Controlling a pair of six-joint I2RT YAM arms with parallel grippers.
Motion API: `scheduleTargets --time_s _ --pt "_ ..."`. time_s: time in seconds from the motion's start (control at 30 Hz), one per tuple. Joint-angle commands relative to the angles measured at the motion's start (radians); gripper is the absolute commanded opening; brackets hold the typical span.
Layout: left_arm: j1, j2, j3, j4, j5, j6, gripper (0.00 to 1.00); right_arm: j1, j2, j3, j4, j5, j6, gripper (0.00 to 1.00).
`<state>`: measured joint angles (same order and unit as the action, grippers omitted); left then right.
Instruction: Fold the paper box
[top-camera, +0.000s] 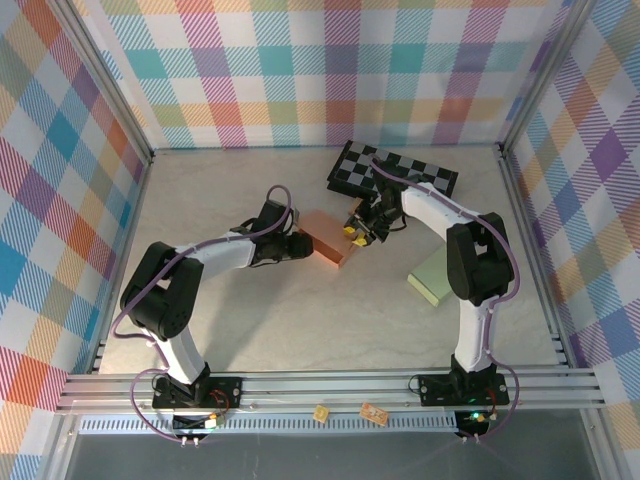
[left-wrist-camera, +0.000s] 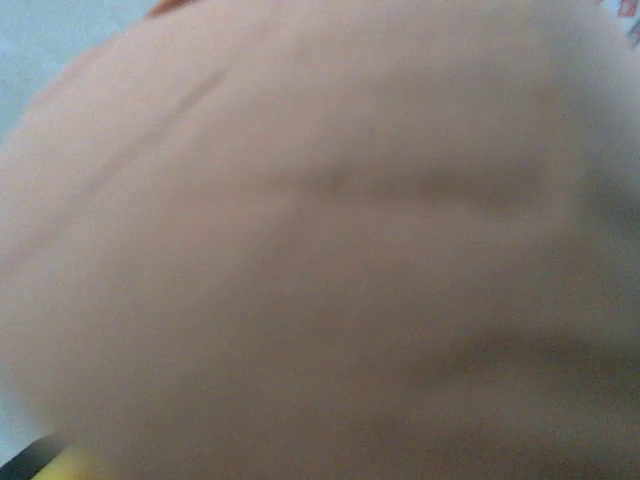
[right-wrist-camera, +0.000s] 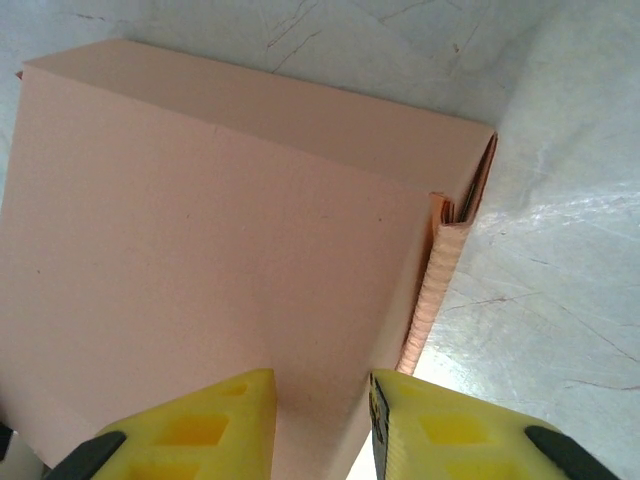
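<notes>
Overhead, the paper box (top-camera: 325, 238) is lying centrally on the table (top-camera: 260, 325), the left gripper (top-camera: 298, 244) touching its side, grip impossible to tell. Left wrist: the box is showing blurred. Right wrist: the right gripper (right-wrist-camera: 322, 420) is pinching its wall.

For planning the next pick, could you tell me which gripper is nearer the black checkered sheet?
Right. The right gripper is just in front of the black checkered sheet; the left gripper is beyond the orange box, farther left.
</notes>
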<state>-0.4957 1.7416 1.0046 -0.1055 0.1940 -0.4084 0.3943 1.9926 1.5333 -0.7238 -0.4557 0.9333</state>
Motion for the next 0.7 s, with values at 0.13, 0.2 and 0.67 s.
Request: scheduleTargets --time_s 0.13,0.2,0.67 --pt "-0.006 -0.068 -0.018 -0.103 0.017 -0.038 0.43 0.006 0.023 0.039 -0.025 0.012 -0.011 0.31" --pt "-0.006 -0.096 -0.039 -0.11 0.014 -0.045 0.44 0.008 0.024 0.045 -0.03 0.02 -0.014 0.31" --pt "-0.062 -0.437 -0.005 -0.379 -0.145 -0.156 0.45 0.007 0.026 0.063 -0.059 0.041 -0.047 0.31"
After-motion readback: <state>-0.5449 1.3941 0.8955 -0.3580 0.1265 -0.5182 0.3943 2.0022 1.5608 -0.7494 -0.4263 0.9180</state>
